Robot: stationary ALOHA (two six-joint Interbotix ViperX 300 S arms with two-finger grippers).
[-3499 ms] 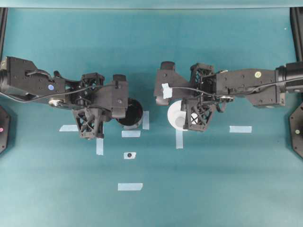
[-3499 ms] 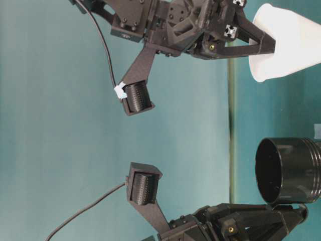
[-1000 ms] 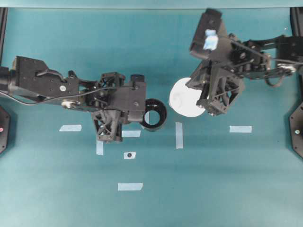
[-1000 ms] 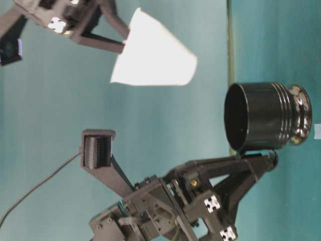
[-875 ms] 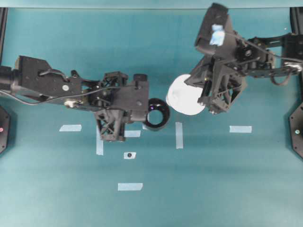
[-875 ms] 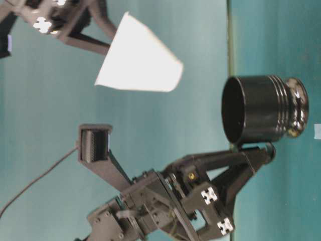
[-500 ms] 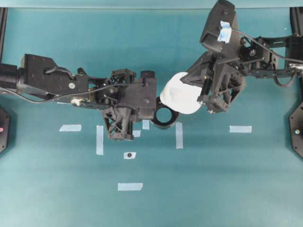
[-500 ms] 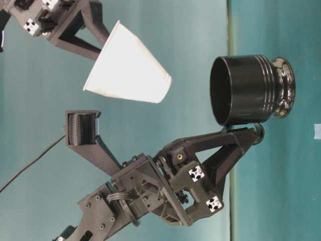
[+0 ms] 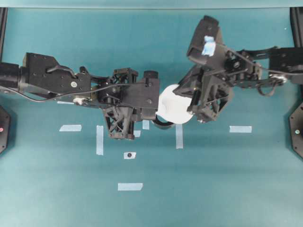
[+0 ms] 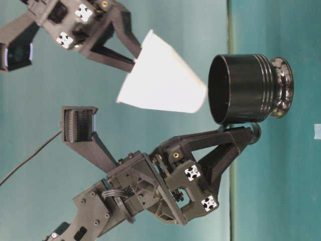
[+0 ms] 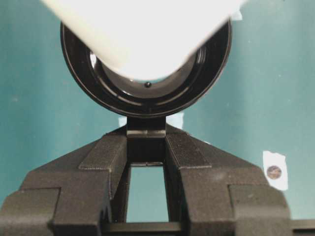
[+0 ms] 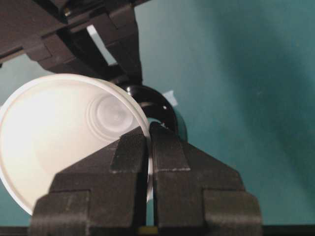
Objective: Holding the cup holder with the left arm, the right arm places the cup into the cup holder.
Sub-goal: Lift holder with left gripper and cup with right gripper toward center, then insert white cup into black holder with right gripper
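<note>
The cup holder [image 10: 248,89] is showing a glossy black finish with ribbed bands catching reflections. The cup [image 10: 163,80] is looking matt white, smooth, paper or thin plastic. The table [image 9: 213,189] is wearing a matt teal covering, dotted with pale tape strips [image 9: 130,186].

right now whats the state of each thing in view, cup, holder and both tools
cup: held off the table, tilted, small base at the holder's opening, not seated
cup holder: held off the table by its side tab, open mouth facing the cup
left tool: shut on the holder's tab
right tool: shut on the cup's rim
</note>
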